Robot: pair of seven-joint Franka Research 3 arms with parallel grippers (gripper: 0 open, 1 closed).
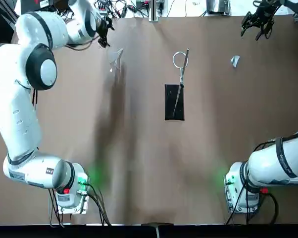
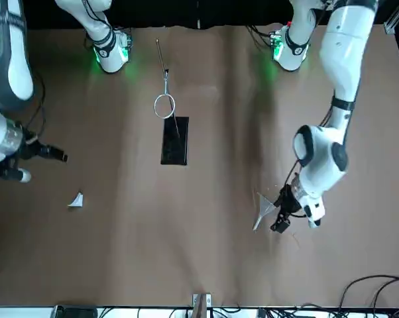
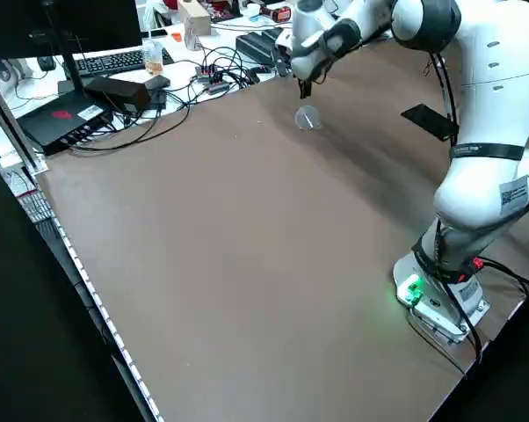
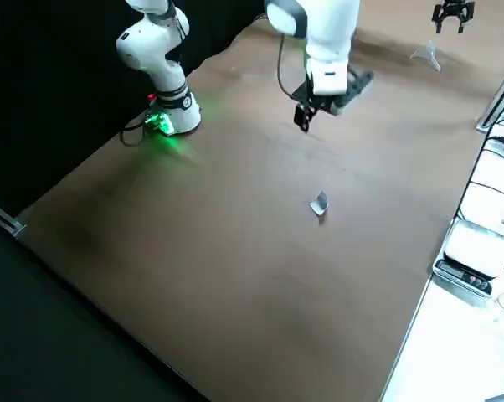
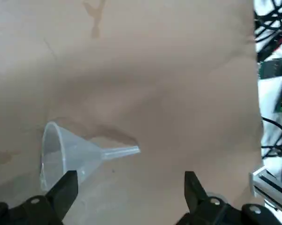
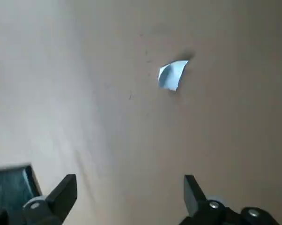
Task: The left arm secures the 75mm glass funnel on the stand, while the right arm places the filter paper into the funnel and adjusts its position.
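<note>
Lying on its side on the brown worktop, the clear glass cone-shaped funnel could be rolled away or chipped if nudged by the black left gripper, whose jaws are spread. The small white folded filter paper could be crushed under the black right gripper, jaws likewise spread.

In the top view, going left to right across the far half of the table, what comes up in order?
Left gripper → glass funnel → stand's ring → filter paper → right gripper.
</note>
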